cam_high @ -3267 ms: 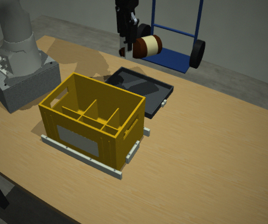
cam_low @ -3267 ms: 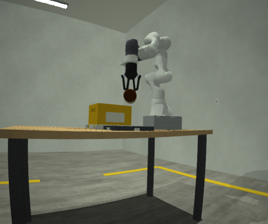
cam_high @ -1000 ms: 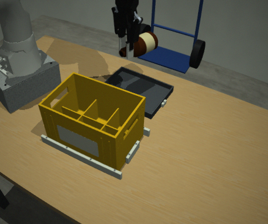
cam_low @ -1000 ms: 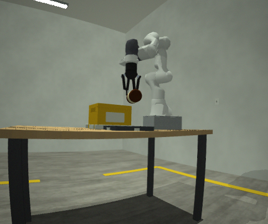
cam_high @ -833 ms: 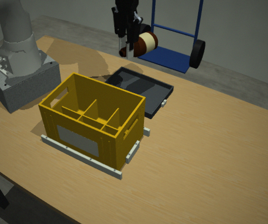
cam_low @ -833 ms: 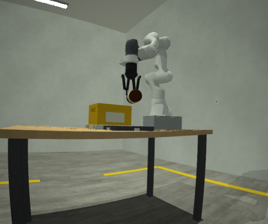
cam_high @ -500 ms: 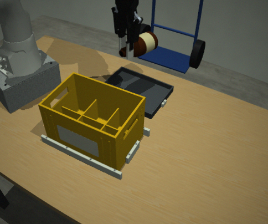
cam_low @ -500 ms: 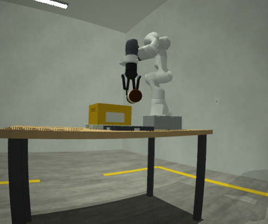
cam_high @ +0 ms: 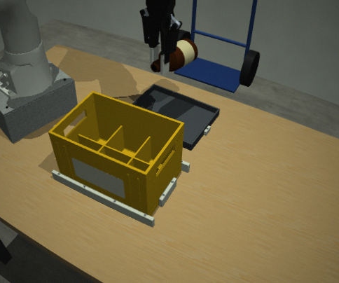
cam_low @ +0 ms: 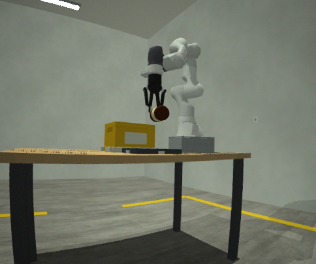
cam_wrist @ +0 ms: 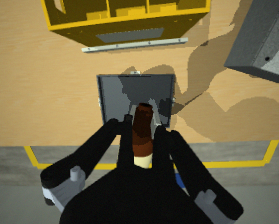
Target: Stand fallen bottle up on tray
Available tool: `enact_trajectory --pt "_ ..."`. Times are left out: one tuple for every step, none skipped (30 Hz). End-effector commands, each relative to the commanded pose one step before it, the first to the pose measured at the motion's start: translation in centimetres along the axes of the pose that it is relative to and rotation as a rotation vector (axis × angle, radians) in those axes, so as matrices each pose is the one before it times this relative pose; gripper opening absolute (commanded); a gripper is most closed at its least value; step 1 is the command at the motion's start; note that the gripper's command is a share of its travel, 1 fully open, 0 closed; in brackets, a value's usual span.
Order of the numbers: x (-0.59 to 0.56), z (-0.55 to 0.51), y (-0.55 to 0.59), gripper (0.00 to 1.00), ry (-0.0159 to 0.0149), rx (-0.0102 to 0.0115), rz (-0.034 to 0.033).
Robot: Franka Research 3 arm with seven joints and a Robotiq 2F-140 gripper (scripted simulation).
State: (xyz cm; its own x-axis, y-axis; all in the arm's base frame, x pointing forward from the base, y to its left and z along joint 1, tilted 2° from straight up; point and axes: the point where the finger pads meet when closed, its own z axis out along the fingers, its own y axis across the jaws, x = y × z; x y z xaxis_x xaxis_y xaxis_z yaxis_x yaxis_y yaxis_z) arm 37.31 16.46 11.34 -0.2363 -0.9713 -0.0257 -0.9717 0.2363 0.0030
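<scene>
My gripper (cam_high: pixel 164 52) (cam_low: pixel 155 109) (cam_wrist: pixel 143 113) is shut on a brown bottle (cam_high: pixel 181 54) (cam_low: pixel 159 113) (cam_wrist: pixel 141 137) with a cream label. It holds the bottle high in the air, above the far edge of the dark tray (cam_high: pixel 195 122) (cam_low: pixel 152 151) (cam_wrist: pixel 112 95). The bottle is tilted, close to lying level, with its neck (cam_high: pixel 156 65) pointing down towards the tray. The tray bears nothing. The yellow crate (cam_high: pixel 114 154) (cam_low: pixel 129 134) (cam_wrist: pixel 125 17) stands beside the tray on the near side.
The crate has inner dividers and sits against white corner stops (cam_high: pixel 101 196). The robot's grey base block (cam_high: pixel 30 105) (cam_wrist: pixel 260 42) stands left of the tray. A blue hand truck (cam_high: pixel 223 52) stands on the floor behind the table.
</scene>
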Motion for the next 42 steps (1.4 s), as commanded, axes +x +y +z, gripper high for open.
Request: enact_trajectory --pt "-0.103 -0.088 -0.209 0.0 -0.00363 0.00469 -0.10383" --pt "0.0 0.0 0.0 0.0 0.0 0.0 -0.01462" --pt "0.0 0.0 0.0 0.0 0.0 0.0 -0.01354" --pt "0.0 0.0 0.0 0.0 0.0 0.0 -0.01225" --pt "0.0 0.0 0.0 0.0 0.0 0.0 -0.01079" --pt "0.0 0.0 0.0 0.0 0.0 0.0 -0.0092" --pt "0.0 0.0 0.0 0.0 0.0 0.0 -0.00754" --pt "0.0 0.0 0.0 0.0 0.0 0.0 -0.00587" --pt "0.0 0.0 0.0 0.0 0.0 0.0 -0.00426" --pt "0.0 0.0 0.0 0.0 0.0 0.0 -0.00279" --pt "0.0 0.0 0.0 0.0 0.0 0.0 -0.00154" --pt "0.0 0.0 0.0 0.0 0.0 0.0 0.0" --pt "0.0 0.0 0.0 0.0 0.0 0.0 0.0" --pt "0.0 0.0 0.0 0.0 0.0 0.0 -0.00061" --pt "0.0 0.0 0.0 0.0 0.0 0.0 -0.00009" --pt "0.0 0.0 0.0 0.0 0.0 0.0 0.0" --pt "0.0 0.0 0.0 0.0 0.0 0.0 0.0" --pt "0.0 0.0 0.0 0.0 0.0 0.0 0.0" --pt "0.0 0.0 0.0 0.0 0.0 0.0 0.0" --pt "0.0 0.0 0.0 0.0 0.0 0.0 0.0" --pt "0.0 0.0 0.0 0.0 0.0 0.0 0.0" --pt "0.0 0.0 0.0 0.0 0.0 0.0 0.0" --pt "0.0 0.0 0.0 0.0 0.0 0.0 0.0" --pt "0.0 0.0 0.0 0.0 0.0 0.0 0.0" --pt "0.0 0.0 0.0 0.0 0.0 0.0 0.0" --pt "0.0 0.0 0.0 0.0 0.0 0.0 0.0" --pt "0.0 0.0 0.0 0.0 0.0 0.0 0.0" --pt "0.0 0.0 0.0 0.0 0.0 0.0 0.0" --pt "0.0 0.0 0.0 0.0 0.0 0.0 0.0" --pt "0.0 0.0 0.0 0.0 0.0 0.0 0.0" --pt "0.0 0.0 0.0 0.0 0.0 0.0 0.0" --pt "0.0 0.0 0.0 0.0 0.0 0.0 0.0" --pt "0.0 0.0 0.0 0.0 0.0 0.0 0.0" --pt "0.0 0.0 0.0 0.0 0.0 0.0 0.0" --pt "0.0 0.0 0.0 0.0 0.0 0.0 0.0" --pt "0.0 0.0 0.0 0.0 0.0 0.0 0.0" --pt "0.0 0.0 0.0 0.0 0.0 0.0 0.0" --pt "0.0 0.0 0.0 0.0 0.0 0.0 0.0" --pt "0.0 0.0 0.0 0.0 0.0 0.0 0.0" --pt "0.0 0.0 0.0 0.0 0.0 0.0 0.0" --pt "0.0 0.0 0.0 0.0 0.0 0.0 0.0" --pt "0.0 0.0 0.0 0.0 0.0 0.0 0.0"
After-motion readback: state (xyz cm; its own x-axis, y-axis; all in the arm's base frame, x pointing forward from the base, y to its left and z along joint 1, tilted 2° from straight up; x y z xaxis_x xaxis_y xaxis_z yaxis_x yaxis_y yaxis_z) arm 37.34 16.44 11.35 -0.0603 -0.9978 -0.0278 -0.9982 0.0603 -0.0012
